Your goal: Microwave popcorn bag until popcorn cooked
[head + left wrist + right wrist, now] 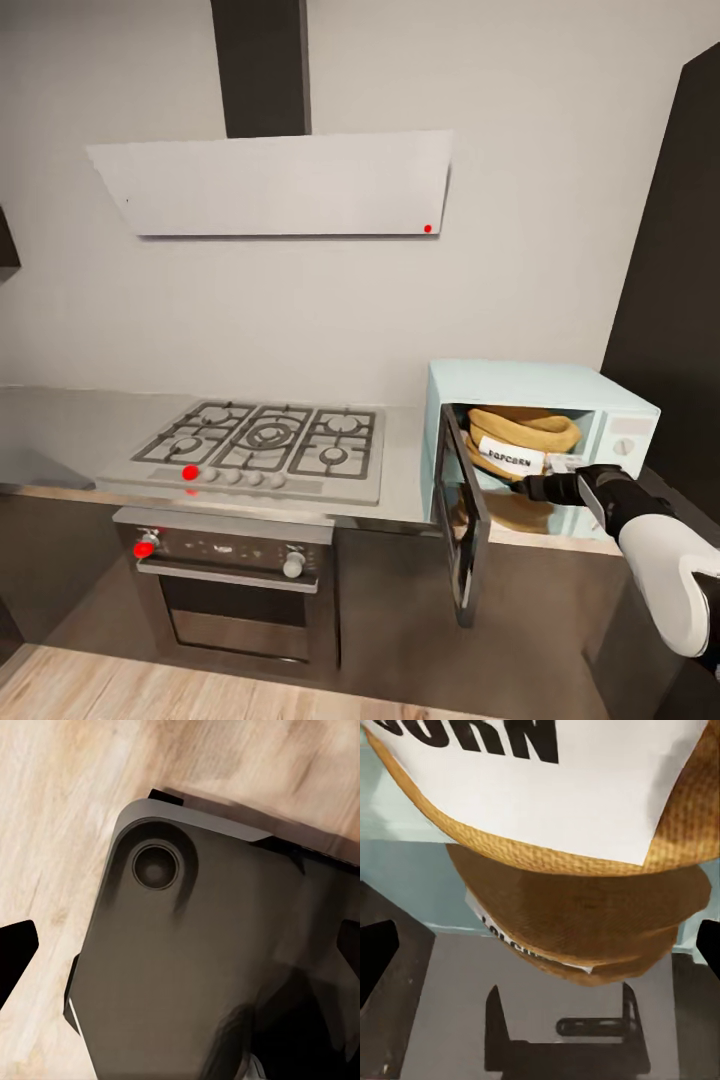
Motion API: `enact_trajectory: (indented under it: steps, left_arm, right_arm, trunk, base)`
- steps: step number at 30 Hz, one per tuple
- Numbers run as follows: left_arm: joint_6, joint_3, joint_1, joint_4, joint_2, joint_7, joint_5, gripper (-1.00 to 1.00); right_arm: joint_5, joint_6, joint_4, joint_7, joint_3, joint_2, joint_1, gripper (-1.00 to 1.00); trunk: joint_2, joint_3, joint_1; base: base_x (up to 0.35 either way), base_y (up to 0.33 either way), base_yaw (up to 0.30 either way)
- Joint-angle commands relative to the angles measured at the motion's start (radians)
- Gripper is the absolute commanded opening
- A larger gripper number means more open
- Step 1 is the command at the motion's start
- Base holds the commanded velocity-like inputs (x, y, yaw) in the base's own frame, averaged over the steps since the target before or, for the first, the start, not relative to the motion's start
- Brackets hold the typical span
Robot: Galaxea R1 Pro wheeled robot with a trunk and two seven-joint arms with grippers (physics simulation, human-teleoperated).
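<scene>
Reaching into the microwave (600, 400) with my right claw (562, 487), fingers spread beside the bag (520, 432) inside, I judge it light and crushable, best held by its rolled rim.
</scene>
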Motion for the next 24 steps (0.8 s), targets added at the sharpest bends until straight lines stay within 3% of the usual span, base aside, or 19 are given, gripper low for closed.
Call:
enact_trajectory:
  steps: [1, 3, 5, 8, 12, 17, 24]
  left_arm:
    - [-0.002, 0.001, 0.000, -0.001, 0.000, 0.003, 0.003, 1.00]
    - [-0.002, 0.001, 0.000, -0.001, -0.001, 0.003, 0.003, 1.00]
    - [-0.002, 0.000, 0.000, -0.001, -0.001, 0.002, 0.003, 1.00]
    - [-0.002, 0.001, 0.000, -0.001, 0.000, 0.002, 0.003, 1.00]
    - [-0.002, 0.001, 0.000, -0.001, -0.001, 0.002, 0.003, 1.00]
    - [-0.002, 0.001, 0.000, -0.002, -0.001, 0.003, 0.003, 1.00]
    - [-0.002, 0.000, 0.000, -0.002, -0.001, 0.001, 0.003, 1.00]
  right_arm:
    - [0.011, -0.038, 0.001, 0.007, -0.008, 0.003, 0.000, 1.00]
    - [0.001, -0.073, 0.000, 0.008, -0.010, 0.005, -0.001, 1.00]
    - [-0.045, -0.083, -0.017, 0.010, -0.012, 0.004, 0.000, 1.00]
    - [-0.056, -0.132, -0.040, 0.007, -0.014, 0.006, 0.000, 1.00]
    - [-0.117, -0.259, -0.025, -0.019, -0.014, 0.037, 0.000, 1.00]
    - [-0.126, -0.465, 0.088, -0.152, -0.013, 0.065, 0.000, 1.00]
    - [-0.125, -0.498, 0.107, -0.173, -0.013, 0.073, 0.000, 1.00]
  trunk:
    - [-0.001, -0.001, 0.000]
    - [-0.001, -0.001, 0.000]
    - [-0.001, -0.001, 0.000]
    - [-0.001, -0.001, 0.000]
    - [-0.001, -0.001, 0.000]
    - [-0.001, -0.001, 0.000]
    - [-0.001, -0.001, 0.000]
  base:
    - [0.000, -0.003, 0.001]
    - [0.000, -0.001, 0.000]
    - [0.000, 0.000, 0.000]
    - [0.000, 0.000, 0.000]
    - [0.000, 0.000, 0.000]
    - [0.000, 0.000, 0.000]
    - [0.006, 0.000, 0.000]
